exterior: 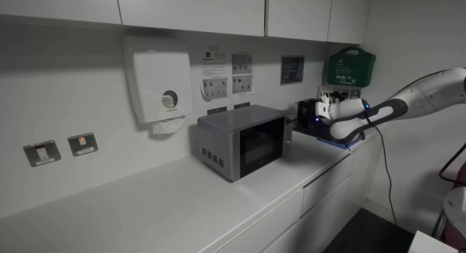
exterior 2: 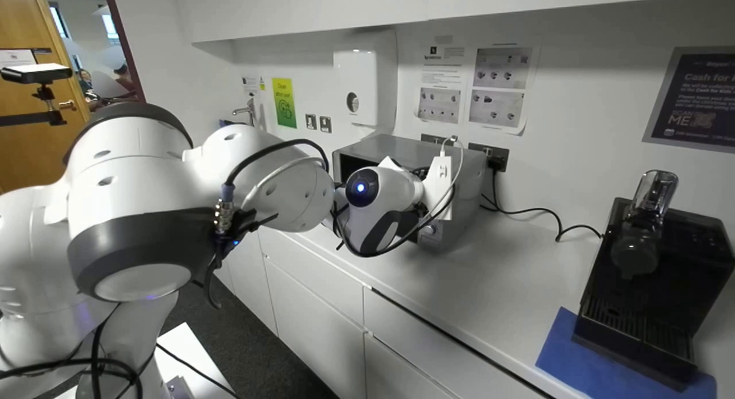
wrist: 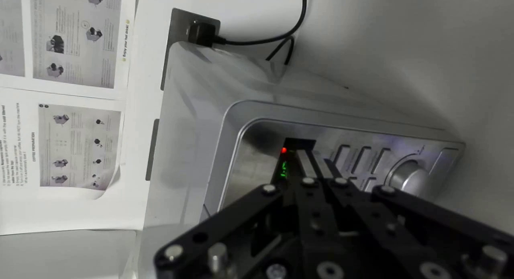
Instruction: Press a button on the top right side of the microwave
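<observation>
- Microwave (wrist: 180, 150) on the counter (exterior: 145, 209): likely heavy, smooth-sided; you needn't take hold.
- Your gripper (wrist: 311, 156): pressed together, in front of the display (wrist: 299, 143); contact unclear.
- Buttons (wrist: 361, 160), to its right in the wrist view: probably springy; push squarely, gently.

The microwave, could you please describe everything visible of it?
The microwave is boxy, silver-grey and metal-looking, with a shut dark door and side vents. Its panel has buttons, a round knob and a display lit green and red. It stands upright on the white counter, near the wall. The gripper points at the panel; contact cannot be told.
</observation>
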You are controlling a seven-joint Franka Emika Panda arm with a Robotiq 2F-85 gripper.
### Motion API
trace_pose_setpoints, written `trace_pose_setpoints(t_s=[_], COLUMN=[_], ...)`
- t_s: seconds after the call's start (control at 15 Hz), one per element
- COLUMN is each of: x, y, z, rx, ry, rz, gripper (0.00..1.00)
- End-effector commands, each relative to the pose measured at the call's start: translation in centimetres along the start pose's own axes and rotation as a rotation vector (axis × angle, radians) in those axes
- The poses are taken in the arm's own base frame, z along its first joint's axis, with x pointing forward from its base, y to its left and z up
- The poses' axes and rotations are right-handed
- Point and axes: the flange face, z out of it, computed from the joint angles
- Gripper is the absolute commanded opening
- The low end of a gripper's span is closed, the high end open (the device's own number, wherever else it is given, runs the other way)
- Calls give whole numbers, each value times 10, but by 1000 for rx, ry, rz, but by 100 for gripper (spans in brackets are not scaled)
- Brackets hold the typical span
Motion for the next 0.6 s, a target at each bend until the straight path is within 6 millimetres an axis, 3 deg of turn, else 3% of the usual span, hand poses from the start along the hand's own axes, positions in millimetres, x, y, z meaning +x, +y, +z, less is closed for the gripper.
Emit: trace_pose_setpoints(t_s=[0.0, 0.53], x=[7, 19], y=[-7, -13], z=[10, 24], rx=[23, 51], ry=[6, 19], rz=[5, 7], gripper=[0, 0])
